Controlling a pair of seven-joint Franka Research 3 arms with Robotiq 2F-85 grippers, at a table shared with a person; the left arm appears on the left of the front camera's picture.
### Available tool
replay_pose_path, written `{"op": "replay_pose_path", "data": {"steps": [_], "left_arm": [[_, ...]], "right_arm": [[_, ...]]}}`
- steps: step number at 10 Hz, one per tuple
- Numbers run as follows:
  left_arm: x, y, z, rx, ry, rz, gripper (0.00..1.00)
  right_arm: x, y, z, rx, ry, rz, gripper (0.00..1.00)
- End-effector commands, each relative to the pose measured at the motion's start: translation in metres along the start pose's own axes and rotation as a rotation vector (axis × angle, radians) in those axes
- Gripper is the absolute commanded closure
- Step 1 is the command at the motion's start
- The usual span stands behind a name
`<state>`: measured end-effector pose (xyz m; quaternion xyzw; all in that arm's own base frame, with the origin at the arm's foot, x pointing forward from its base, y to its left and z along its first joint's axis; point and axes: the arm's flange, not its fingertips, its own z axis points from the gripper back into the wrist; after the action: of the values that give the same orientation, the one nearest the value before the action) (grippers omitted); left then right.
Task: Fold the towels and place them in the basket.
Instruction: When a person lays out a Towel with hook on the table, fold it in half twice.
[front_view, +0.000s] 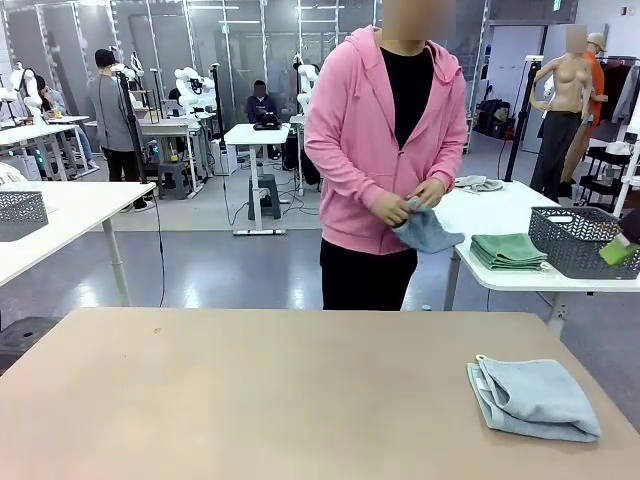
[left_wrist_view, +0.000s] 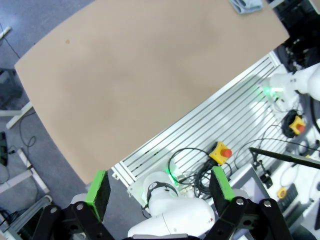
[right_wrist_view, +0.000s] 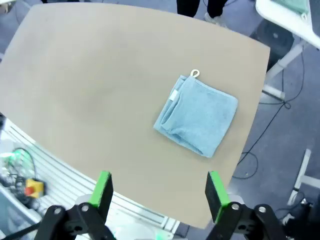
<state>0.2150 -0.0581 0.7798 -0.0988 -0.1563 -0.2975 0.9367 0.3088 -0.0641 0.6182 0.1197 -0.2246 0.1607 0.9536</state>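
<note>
Right tool (right_wrist_view: 159, 181) spread apart, empty, above folded towel (right_wrist_view: 197, 120), lower right of front view on surface (front_view: 250, 390) | left tool (left_wrist_view: 159, 176) apart, empty | second towel (front_view: 428, 232) in person's hands (front_view: 410, 205), upper centre | terry likely soft, light, limp: pinch all layers at folded edge

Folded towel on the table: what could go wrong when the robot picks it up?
1. The folded towel lies near the table's right edge; a sideways push may slide it off.
2. Its layers lie loose at one side; the right fingers may pinch only the top layer and undo the fold.
3. The mesh basket stands on another table, perhaps beyond reach.
</note>
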Motion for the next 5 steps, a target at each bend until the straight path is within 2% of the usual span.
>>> {"op": "replay_pose_path", "data": {"steps": [1,5], "left_arm": [[-0.001,0.001,0.000,0.010,0.007,-0.007,0.00],[-0.001,0.001,0.000,0.010,0.007,-0.007,0.00]], "right_arm": [[0.001,0.040,0.026,-0.102,-0.032,0.107,0.07],[-0.001,0.083,0.091,-0.155,-0.137,0.181,0.07]]}}
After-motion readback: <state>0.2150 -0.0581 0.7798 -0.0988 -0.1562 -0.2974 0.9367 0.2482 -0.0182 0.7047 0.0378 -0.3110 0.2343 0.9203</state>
